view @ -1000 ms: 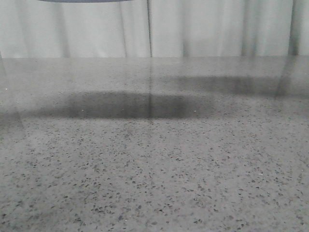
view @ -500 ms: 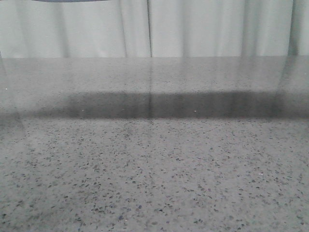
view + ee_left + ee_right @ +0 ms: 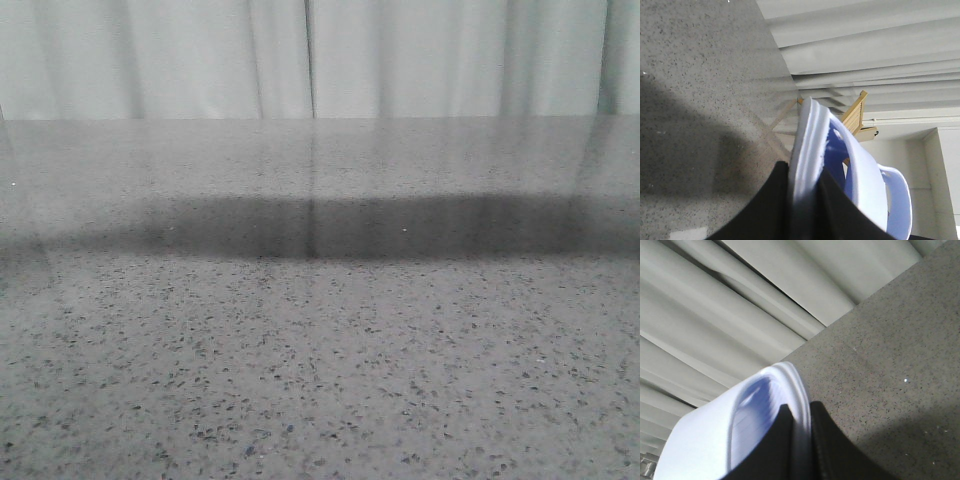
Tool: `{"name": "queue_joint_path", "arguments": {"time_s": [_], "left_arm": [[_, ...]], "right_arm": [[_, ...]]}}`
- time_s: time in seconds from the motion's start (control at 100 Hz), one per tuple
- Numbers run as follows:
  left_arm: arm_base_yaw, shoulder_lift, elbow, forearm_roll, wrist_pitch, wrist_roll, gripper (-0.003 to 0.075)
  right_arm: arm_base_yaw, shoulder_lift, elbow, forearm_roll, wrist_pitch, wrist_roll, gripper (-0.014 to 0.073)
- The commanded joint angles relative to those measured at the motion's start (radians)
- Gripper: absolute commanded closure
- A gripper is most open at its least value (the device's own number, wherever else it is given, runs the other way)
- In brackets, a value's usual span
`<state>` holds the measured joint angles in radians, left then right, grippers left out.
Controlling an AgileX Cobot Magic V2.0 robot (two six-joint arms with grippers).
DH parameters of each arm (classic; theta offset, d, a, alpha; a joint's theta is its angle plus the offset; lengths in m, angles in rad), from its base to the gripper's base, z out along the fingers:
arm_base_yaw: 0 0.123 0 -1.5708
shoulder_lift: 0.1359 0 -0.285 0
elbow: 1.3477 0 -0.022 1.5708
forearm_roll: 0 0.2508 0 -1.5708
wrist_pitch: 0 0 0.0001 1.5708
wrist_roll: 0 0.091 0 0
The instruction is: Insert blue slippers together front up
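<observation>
A grey speckled stone-look table (image 3: pixel 320 380) fills the front view from 3 through 6 to 9 o'clock, crossed at mid-height by a broad dark shadow (image 3: pixel 330 225) and faint reflections of the folds above. Pale pleated curtains (image 3: pixel 400 55) hang behind its far edge at 12 o'clock. In the left wrist view a light wooden frame (image 3: pixel 856 116) shows beyond the table, with a plain off-white wall (image 3: pixel 900 150) beside it.

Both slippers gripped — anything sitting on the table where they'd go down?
Nothing visible. Each of the blue slippers is clamped in its gripper's jaws, left gripper, right gripper, above the table; the front view shows only shadow.
</observation>
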<state>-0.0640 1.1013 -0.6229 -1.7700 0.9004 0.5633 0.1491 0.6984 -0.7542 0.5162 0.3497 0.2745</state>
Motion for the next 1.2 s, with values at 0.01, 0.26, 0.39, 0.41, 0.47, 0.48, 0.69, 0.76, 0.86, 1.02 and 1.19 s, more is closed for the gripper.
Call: {"name": "queue_joint_path", "arguments": {"time_s": [0.01, 0.26, 0.39, 0.41, 0.47, 0.48, 0.69, 0.76, 0.86, 1.02, 1.19], "left_arm": [[-0.008, -0.012, -0.026, -0.090, 0.078, -0.014, 0.0704], [-0.009, -0.012, -0.026, -0.090, 0.103, -0.020, 0.0704], [-0.009, -0.012, -0.026, -0.090, 0.115, -0.020, 0.0704], [-0.009, -0.012, -0.026, -0.090, 0.116, -0.020, 0.0704], [-0.009, -0.012, -0.026, -0.090, 0.124, -0.020, 0.0704], [-0.009, -0.012, -0.026, -0.090, 0.124, -0.020, 0.0704], [-0.009, -0.012, -0.026, -0.090, 0.128, -0.020, 0.0704], [-0.009, -0.012, -0.026, -0.090, 0.133, -0.020, 0.0704], [-0.009, -0.012, -0.026, -0.090, 0.147, -0.020, 0.0704], [-0.015, -0.012, -0.026, -0.090, 0.151, -0.020, 0.0704], [-0.035, -0.012, -0.026, -0.090, 0.156, -0.020, 0.0704]], "right_arm": [[0.001, -0.005, -0.037, 0.011, -0.063, -0.003, 0.0701], [0.001, 0.008, -0.037, 0.011, -0.047, -0.003, 0.0701], [0.001, 0.028, -0.037, 0.014, -0.045, -0.003, 0.0701], [0.001, 0.031, -0.037, 0.016, -0.044, -0.003, 0.0701], [0.005, 0.038, -0.037, 0.018, -0.042, -0.003, 0.0701], [0.007, 0.038, -0.037, 0.018, -0.042, -0.003, 0.0701], [0.050, 0.066, -0.037, 0.018, -0.062, -0.006, 0.0701], [0.061, 0.081, -0.037, 0.020, -0.075, -0.019, 0.0701], [0.065, 0.100, -0.037, 0.020, -0.090, -0.019, 0.0701], [0.070, 0.144, -0.037, 0.020, -0.097, -0.021, 0.0701], [0.070, 0.185, -0.037, 0.020, -0.109, -0.049, 0.0701]]}}
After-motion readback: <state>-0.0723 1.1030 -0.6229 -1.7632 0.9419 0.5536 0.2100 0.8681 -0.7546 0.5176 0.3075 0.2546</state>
